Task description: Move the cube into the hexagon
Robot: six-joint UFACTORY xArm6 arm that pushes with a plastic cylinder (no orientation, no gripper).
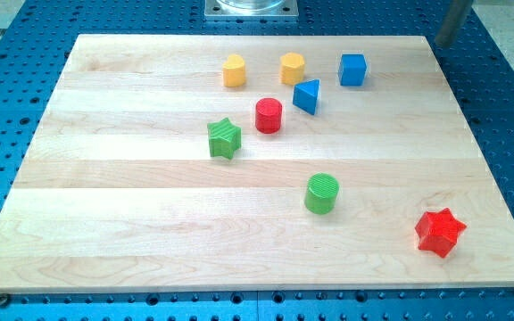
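The blue cube (352, 69) sits near the view's top, right of centre. The yellow hexagon (293, 68) stands to its left, with a gap between them. A blue triangular block (307, 95) lies just below that gap, close to the hexagon. My tip (441, 42) is at the view's top right, at the board's far right corner. It is well to the right of the cube and touches no block.
A second yellow block (234, 70), its shape unclear, sits left of the hexagon. A red cylinder (269, 115) and a green star (224, 138) lie below. A green cylinder (322, 193) is lower centre, and a red star (440, 232) at the bottom right. The wooden board (105, 223) lies on a blue perforated table.
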